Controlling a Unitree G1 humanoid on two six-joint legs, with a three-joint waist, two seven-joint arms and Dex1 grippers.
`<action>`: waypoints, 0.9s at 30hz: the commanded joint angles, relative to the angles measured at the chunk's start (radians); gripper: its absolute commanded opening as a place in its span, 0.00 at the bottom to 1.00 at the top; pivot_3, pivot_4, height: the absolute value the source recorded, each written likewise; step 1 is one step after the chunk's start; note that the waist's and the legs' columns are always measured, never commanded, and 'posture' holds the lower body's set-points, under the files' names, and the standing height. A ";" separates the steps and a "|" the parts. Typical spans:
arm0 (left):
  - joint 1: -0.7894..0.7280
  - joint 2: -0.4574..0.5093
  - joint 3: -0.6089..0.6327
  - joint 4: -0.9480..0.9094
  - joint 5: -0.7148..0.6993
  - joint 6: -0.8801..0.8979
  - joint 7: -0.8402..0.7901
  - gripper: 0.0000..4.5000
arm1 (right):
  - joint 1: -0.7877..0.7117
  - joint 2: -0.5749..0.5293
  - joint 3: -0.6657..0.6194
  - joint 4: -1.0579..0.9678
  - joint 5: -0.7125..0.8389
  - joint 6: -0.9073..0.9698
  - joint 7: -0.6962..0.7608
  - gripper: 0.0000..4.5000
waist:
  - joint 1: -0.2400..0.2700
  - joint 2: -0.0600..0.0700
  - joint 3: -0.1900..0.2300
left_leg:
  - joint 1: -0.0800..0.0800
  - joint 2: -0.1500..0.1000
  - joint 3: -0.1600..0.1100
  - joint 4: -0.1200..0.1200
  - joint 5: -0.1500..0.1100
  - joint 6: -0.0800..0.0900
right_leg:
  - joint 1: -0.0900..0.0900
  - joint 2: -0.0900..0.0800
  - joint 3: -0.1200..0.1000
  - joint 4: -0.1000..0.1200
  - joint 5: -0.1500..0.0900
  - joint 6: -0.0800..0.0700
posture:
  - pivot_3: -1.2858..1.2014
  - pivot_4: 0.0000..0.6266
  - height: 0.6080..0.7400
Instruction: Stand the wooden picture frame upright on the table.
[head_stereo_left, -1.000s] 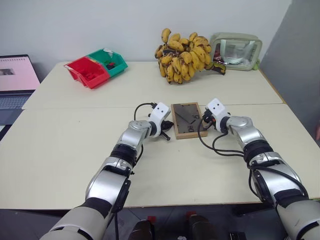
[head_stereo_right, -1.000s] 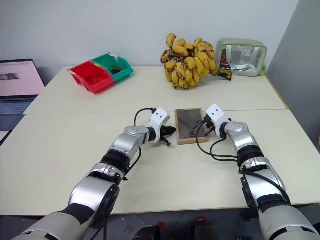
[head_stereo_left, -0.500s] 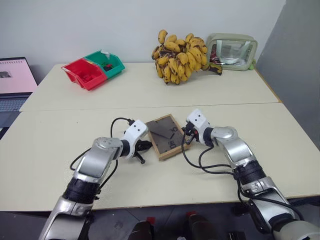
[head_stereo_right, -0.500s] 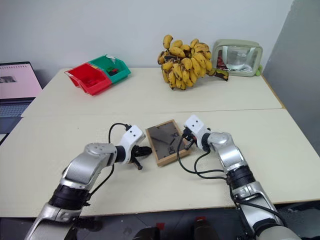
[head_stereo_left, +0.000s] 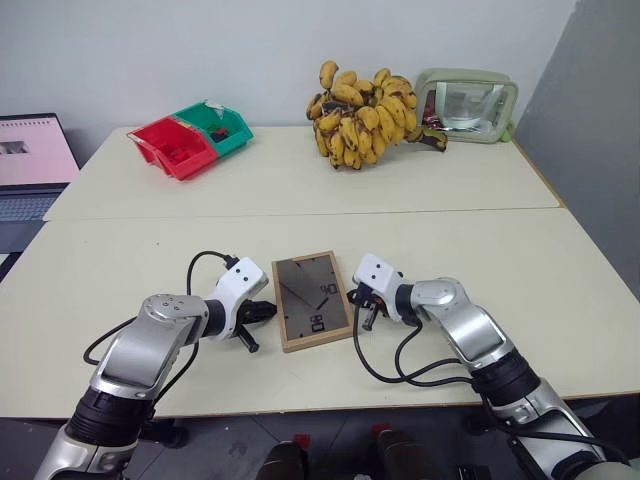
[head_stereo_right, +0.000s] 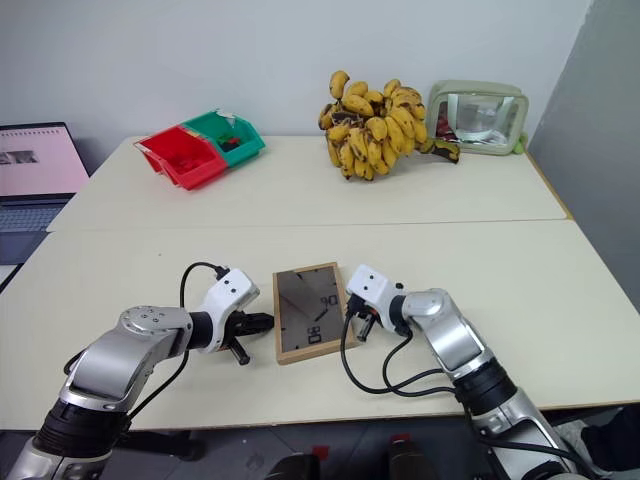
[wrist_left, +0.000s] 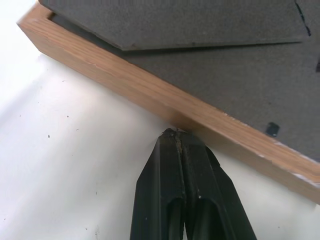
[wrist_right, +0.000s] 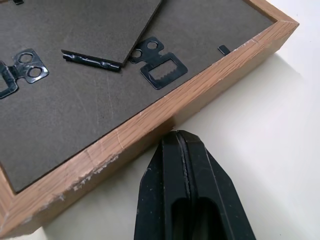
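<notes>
Nearest to us, the wooden picture frame (head_stereo_left: 311, 300) lies flat on the near half of the table (head_stereo_left: 560, 270), face down, its dark back panel up, just this side of the seam. Our two arms bracket it. The left gripper (head_stereo_left: 262, 313) has its fingers clenched together on nothing, and in the left wrist view their tips (wrist_left: 176, 137) press against the frame's left wooden edge. The right gripper (head_stereo_left: 362, 306) is likewise clenched and empty, its tips (wrist_right: 176, 137) at the right edge, touching or very nearly so.

We judge the frame light and stiff: thin wood around a rigid board, so it should slide easily on the smooth tabletop and tip up with little effort. That same lightness means it may skate away if we push from one side only. The rail by the right gripper shows small chips. The picture side faces down and may carry glass, which we cannot see, so we would not let it drop.

The stand flap (wrist_right: 100, 30) lies folded against the back, with a small metal hanger (wrist_right: 162, 70) beside it. We would take hold by the long wooden rails, one claw on each, and open the flap before letting go.

Farther off, on the far half, sit red and green bins (head_stereo_left: 190, 138) at left, a bunch of bananas (head_stereo_left: 362, 115) at centre, and a clear pouch (head_stereo_left: 465, 103) at right. A laptop (head_stereo_left: 30, 160) stands off the far left.
</notes>
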 joint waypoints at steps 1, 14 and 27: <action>-0.040 0.004 -0.029 0.100 0.030 -0.032 0.026 0.01 | -0.008 -0.020 -0.017 -0.051 0.025 -0.001 0.024 0.00 | 0.003 0.000 0.000 | 0.000 0.000 0.000 0.000 0.000 0.000 | 0.000 0.000 0.000 0.000 0.000 0.000 | 0.52 0.24 1.00; -0.261 -0.081 -0.130 0.397 0.092 -0.202 0.019 0.01 | -0.013 -0.019 0.004 -0.113 0.066 0.048 0.051 0.00 | 0.027 0.000 0.000 | 0.000 -0.001 -0.002 0.001 0.000 0.000 | 0.001 0.000 -0.002 0.000 0.000 0.001 | 0.52 0.24 1.00; -0.184 0.104 -0.057 0.361 0.035 -0.238 -0.181 0.01 | -0.026 -0.091 -0.042 -0.005 0.008 -0.054 -0.011 0.00 | 0.012 0.000 0.000 | 0.000 -0.001 0.000 0.001 0.000 0.000 | 0.000 -0.001 -0.001 0.000 0.000 0.001 | 0.52 0.24 1.00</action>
